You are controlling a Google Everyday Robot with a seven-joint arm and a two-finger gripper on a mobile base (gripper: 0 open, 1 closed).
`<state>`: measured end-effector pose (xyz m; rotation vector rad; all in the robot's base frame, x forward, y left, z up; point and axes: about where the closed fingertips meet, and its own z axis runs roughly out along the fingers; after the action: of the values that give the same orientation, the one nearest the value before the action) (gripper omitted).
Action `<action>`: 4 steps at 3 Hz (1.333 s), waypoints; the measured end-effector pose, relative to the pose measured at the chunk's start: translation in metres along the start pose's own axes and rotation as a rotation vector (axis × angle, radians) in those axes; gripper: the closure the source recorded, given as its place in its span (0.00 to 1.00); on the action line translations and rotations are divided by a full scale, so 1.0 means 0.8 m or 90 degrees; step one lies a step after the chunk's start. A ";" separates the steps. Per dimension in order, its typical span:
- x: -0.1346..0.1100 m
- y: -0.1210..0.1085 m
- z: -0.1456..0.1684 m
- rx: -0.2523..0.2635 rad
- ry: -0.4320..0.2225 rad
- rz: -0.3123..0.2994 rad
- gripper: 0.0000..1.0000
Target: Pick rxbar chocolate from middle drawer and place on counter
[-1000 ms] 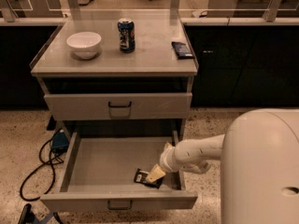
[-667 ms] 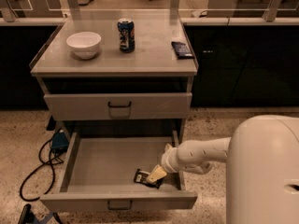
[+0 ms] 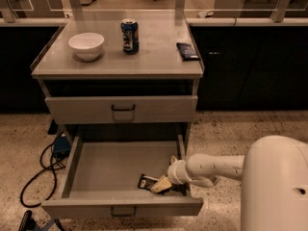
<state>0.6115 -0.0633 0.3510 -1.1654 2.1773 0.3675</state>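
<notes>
Reaching into middle drawer (image 3: 109,168) | hand (image 3: 161,185) at rxbar chocolate (image 3: 145,181), grip unclear | counter (image 3: 159,54) pale grey | speckled floor (image 3: 26,136)

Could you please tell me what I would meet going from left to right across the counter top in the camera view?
White bowl → blue can → dark blue packet, all on the counter. The gripper is lower down, inside the open middle drawer, beside the rxbar chocolate near its front wall.
</notes>
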 end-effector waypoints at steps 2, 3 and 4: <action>0.007 0.007 0.009 -0.001 0.010 0.004 0.00; 0.007 0.007 0.009 -0.001 0.010 0.004 0.19; 0.007 0.007 0.009 -0.001 0.010 0.004 0.42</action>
<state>0.6072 -0.0604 0.3417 -1.1663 2.1956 0.3647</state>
